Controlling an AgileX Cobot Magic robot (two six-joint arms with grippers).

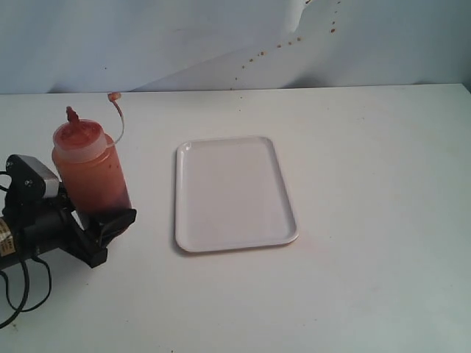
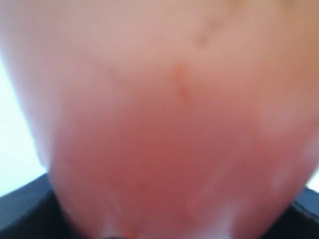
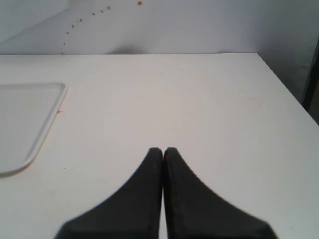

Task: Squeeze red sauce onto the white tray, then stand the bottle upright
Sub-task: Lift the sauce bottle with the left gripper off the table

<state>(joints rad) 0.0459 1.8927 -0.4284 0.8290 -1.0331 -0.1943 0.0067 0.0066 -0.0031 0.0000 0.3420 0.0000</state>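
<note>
Left gripper [image 1: 110,223] clasps the upright bottle [image 1: 88,173]; right gripper [image 3: 163,152] clenched well to the right of the white tray [image 1: 232,193].

The left arm [image 1: 37,228] lies low at the near left edge of the scene, its black wrist almost level and pointing to the right. The left gripper [image 1: 107,220] is clamped around the lower part of the upright bottle [image 1: 92,173], and in the left wrist view a dark finger [image 2: 22,216] shows at each side of it. The right gripper [image 3: 163,150], seen only in its own wrist view, is closed, its two black fingers [image 3: 124,209] pressed together from base to tip with nothing between them.
</note>
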